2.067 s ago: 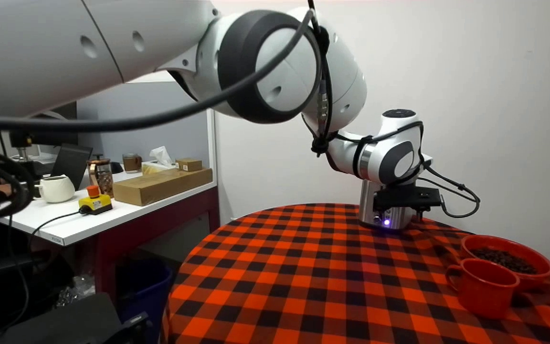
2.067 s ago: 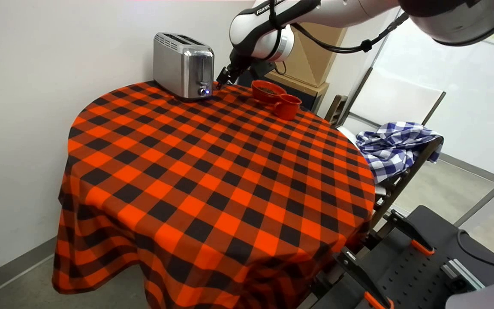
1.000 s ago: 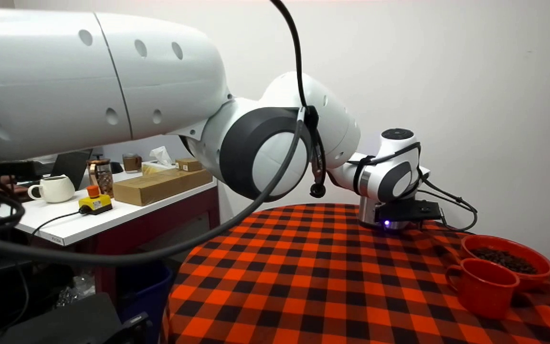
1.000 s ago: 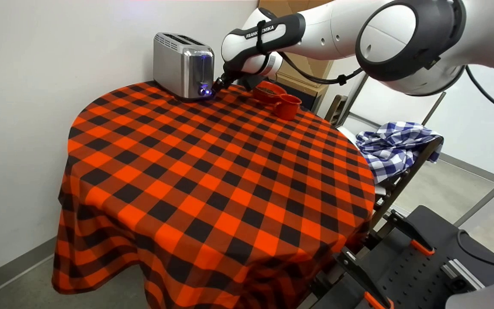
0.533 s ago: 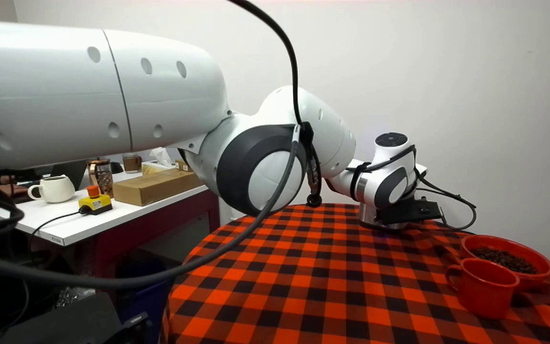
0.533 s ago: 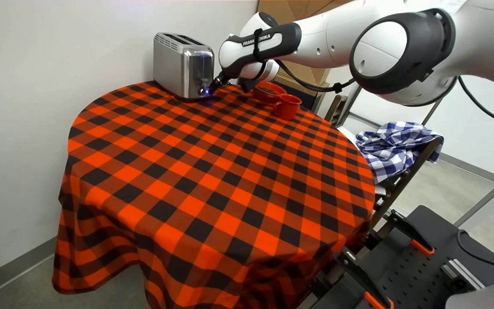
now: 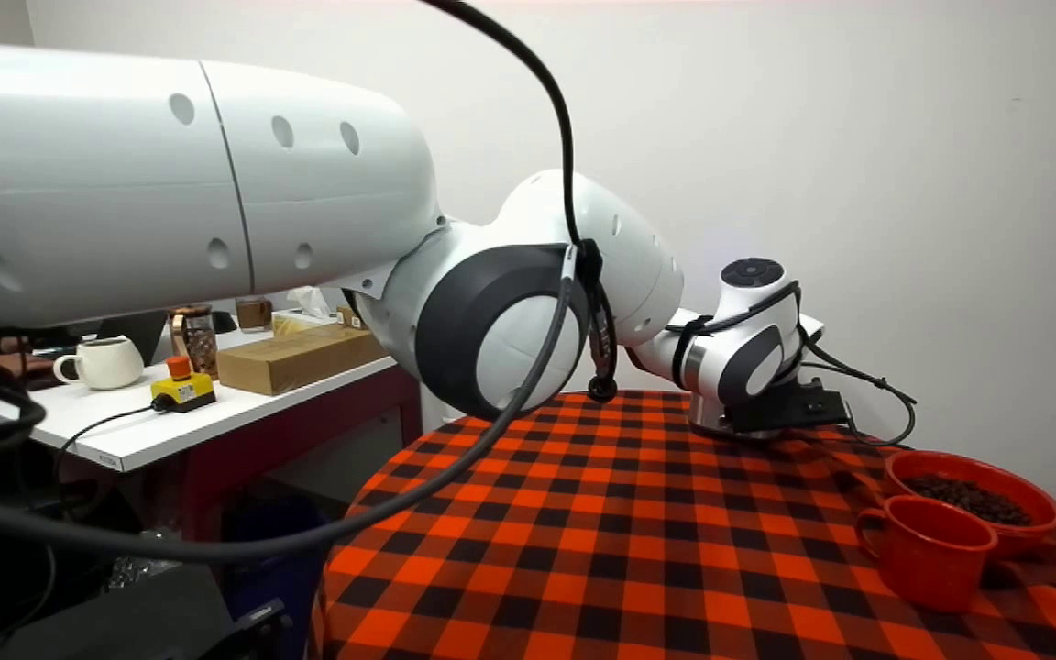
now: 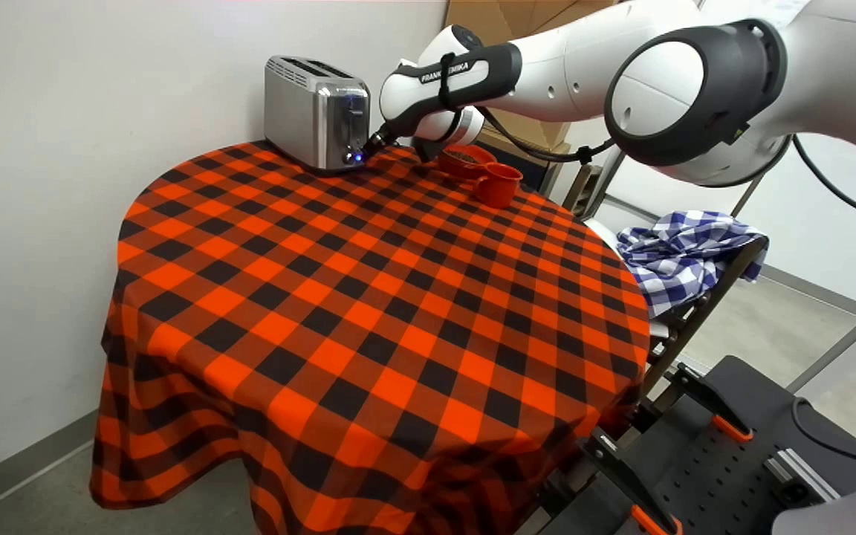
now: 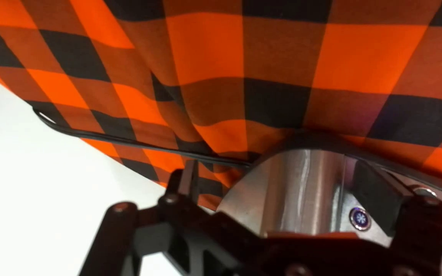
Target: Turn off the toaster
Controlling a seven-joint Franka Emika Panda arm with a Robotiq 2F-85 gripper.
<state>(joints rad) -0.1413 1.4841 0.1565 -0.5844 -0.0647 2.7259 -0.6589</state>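
Observation:
The silver toaster stands upright near the wall. A bluish light glows low on its front, and its dark lever sits high in the slot. My gripper points down at this lower front. In the wrist view my gripper is open, with its fingers wide apart. One finger is beside the toaster's curved side; the other lies over the front next to a round snowflake button. I cannot tell if it touches. In an exterior view my arm hides most of the toaster.
A red bowl of dark beans and a red mug stand on the checked tablecloth. A black cord runs behind the toaster. The wall is close behind it. A white desk stands apart.
My gripper has moved down and in to the toaster's lower front, with little arm motion in the last half second. The toaster's lever has risen from low to high in its slot.

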